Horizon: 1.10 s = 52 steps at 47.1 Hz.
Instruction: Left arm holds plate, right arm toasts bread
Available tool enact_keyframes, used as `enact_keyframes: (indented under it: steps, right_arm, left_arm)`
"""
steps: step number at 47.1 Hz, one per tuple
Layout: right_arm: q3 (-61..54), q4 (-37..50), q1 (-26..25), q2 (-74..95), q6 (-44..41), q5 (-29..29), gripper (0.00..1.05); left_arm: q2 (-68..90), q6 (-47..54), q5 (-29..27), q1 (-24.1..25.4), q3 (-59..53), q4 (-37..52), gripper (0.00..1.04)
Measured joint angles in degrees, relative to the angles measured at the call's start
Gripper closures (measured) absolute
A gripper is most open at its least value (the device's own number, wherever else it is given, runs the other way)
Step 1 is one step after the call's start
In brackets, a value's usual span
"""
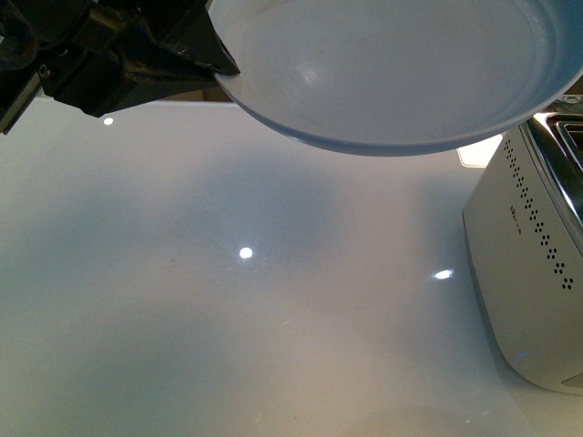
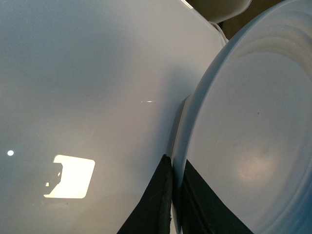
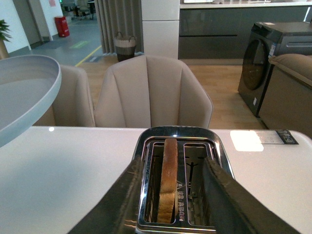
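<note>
The pale blue-white plate is held in the air above the white table, empty. My left gripper is shut on its rim; in the left wrist view its black fingers pinch the plate's edge. The plate also shows at the edge of the right wrist view. The bread stands upright in one slot of the toaster, sticking up above the slot. My right gripper is open above the toaster, one finger on each side of the bread, not touching it.
The white toaster stands at the right edge of the glossy white table. Beige chairs stand behind the table's far edge. A washing machine is farther back.
</note>
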Motion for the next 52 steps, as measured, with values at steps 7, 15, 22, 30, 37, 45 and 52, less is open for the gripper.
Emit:
enact_keyframes:
  steps: [7,15,22,30,37,45,52]
  right_arm:
    - [0.0,0.0,0.0,0.0,0.0,0.0,0.37]
    - [0.0,0.0,0.0,0.0,0.1,0.0,0.07]
    - [0.0,0.0,0.0,0.0,0.1,0.0,0.09]
    - [0.0,0.0,0.0,0.0,0.1,0.0,0.09]
    - [0.0,0.0,0.0,0.0,0.1,0.0,0.09]
    - [0.0,0.0,0.0,0.0,0.1,0.0,0.09]
    - [0.0,0.0,0.0,0.0,0.1,0.0,0.09]
  left_arm:
    - [0.0,0.0,0.0,0.0,0.0,0.0,1.02]
    - [0.0,0.0,0.0,0.0,0.0,0.0,1.02]
    - [0.0,0.0,0.0,0.0,0.0,0.0,1.02]
    - [0.0,0.0,0.0,0.0,0.0,0.0,1.02]
    - [0.0,0.0,0.0,0.0,0.0,0.0,1.02]
    - [0.0,0.0,0.0,0.0,0.0,0.0,1.02]
    - [-0.1,-1.4,1.9,0.0,-1.6,9.2,1.02]
